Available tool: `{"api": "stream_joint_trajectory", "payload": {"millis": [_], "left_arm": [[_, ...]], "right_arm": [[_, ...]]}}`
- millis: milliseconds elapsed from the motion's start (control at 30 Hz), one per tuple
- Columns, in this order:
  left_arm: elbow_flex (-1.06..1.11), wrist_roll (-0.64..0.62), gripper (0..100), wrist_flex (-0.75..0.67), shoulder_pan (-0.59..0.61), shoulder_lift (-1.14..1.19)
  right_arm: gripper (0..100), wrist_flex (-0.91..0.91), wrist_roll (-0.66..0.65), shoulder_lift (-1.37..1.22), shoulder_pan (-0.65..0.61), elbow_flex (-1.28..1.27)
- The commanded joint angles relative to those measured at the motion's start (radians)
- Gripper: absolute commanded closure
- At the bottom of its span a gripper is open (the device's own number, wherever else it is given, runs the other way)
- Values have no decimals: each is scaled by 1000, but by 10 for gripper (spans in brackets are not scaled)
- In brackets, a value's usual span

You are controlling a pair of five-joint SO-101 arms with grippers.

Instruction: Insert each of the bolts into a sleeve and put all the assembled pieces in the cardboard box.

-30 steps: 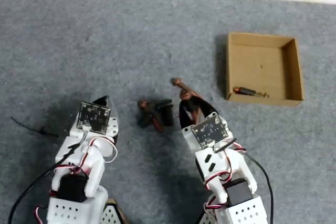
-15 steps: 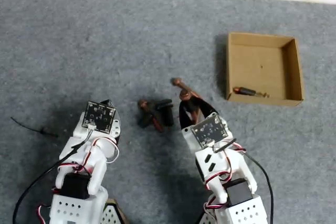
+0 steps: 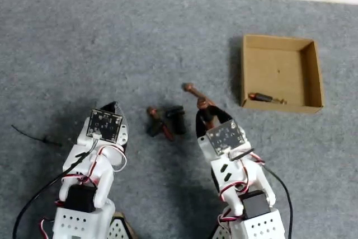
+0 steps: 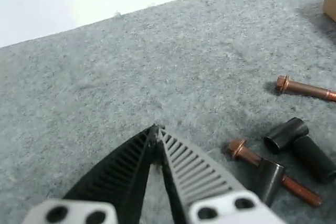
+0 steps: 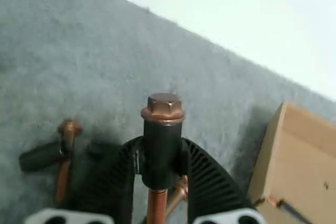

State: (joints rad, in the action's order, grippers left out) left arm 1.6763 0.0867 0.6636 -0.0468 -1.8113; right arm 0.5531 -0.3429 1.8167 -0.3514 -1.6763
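**Grip state.** The right gripper (image 3: 207, 117) is clamped on a black sleeve (image 5: 161, 153) with a copper bolt (image 5: 163, 107) seated in it. The bolt head sits above the jaws and the shank runs out below them. The left gripper (image 4: 156, 129) is closed on nothing, its tips meeting, at the lower left of the high view.

**Task items.** The cardboard box (image 3: 282, 68) stands at the upper right, with 1 assembled piece (image 3: 263, 97) lying against its lower wall. 1 loose bolt (image 3: 189, 88) lies just above and to the left of the right gripper. A cluster of sleeves and 1 further bolt (image 3: 165, 120) is seen at centre. Whether that bolt is through a sleeve cannot be told.

**Hazards judged.**
1. Only the sleeve is held and the bolt is not pinned. If the wrist is tilted or rolled on the way to the box, the bolt may slide out.
2. The loose bolt lies close to the jaws. It may be struck and rolled away as the arm swings toward the box.
3. The protruding shank may catch on the box's near wall if the piece is carried low, and the box may be shoved.
4. If the piece is released from height, it may bounce and come apart.
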Motion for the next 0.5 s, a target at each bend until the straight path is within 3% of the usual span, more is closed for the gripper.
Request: {"api": "stream_joint_trajectory", "payload": {"millis": [0, 467], "left_arm": [[16, 11, 991, -26, 15, -12], [16, 12, 989, -28, 15, -12]], "right_arm": [[992, 64, -5, 21, 10, -101], [992, 105, -3, 21, 10, -102]]}}
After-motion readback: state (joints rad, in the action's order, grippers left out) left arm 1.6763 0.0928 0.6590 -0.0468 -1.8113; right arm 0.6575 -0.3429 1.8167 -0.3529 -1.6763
